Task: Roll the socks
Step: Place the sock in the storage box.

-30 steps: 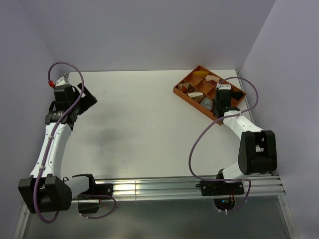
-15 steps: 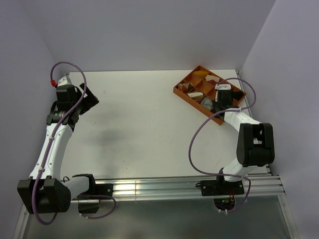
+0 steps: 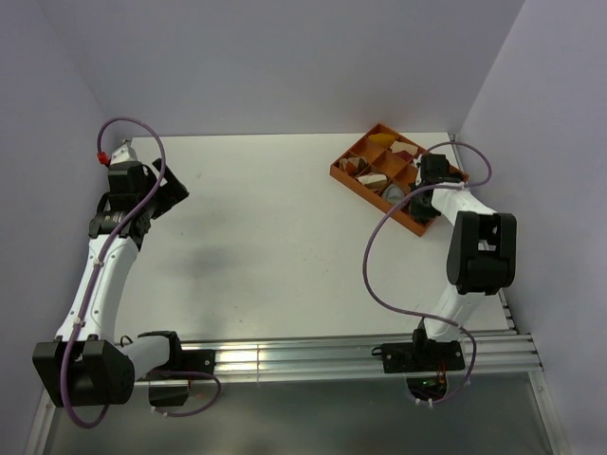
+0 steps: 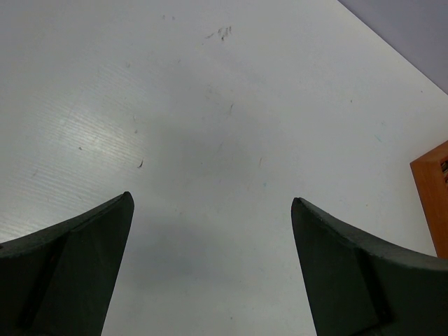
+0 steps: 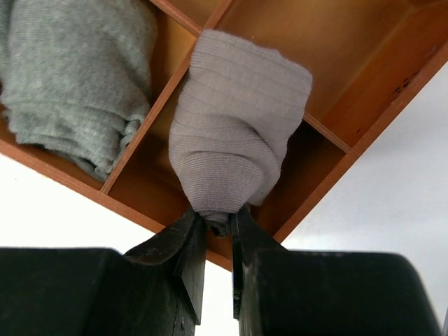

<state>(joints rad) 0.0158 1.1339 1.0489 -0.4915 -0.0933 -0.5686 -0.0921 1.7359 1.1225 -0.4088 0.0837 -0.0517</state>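
Right wrist view: looking past the right gripper [image 5: 215, 213], pinched almost together on the lower tip of a mauve-grey rolled sock [image 5: 238, 133]. Seen across a divider of the orange tray [image 5: 315, 35], covering parts of two compartments near the tray's lower right wall; cannot tell whether resting on the divider or held just above it. At upper left of the frame, tucked in its own compartment, a grey rolled sock [image 5: 77, 77], apart from the held one.

Top external view: reaching over the right part of the tray, at upper right of the white table [image 3: 275, 218].

Left wrist view: left gripper [image 4: 211, 199] spread wide above the table, at far left in the top view, well apart from the tray. At the right edge, a sliver of orange tray.
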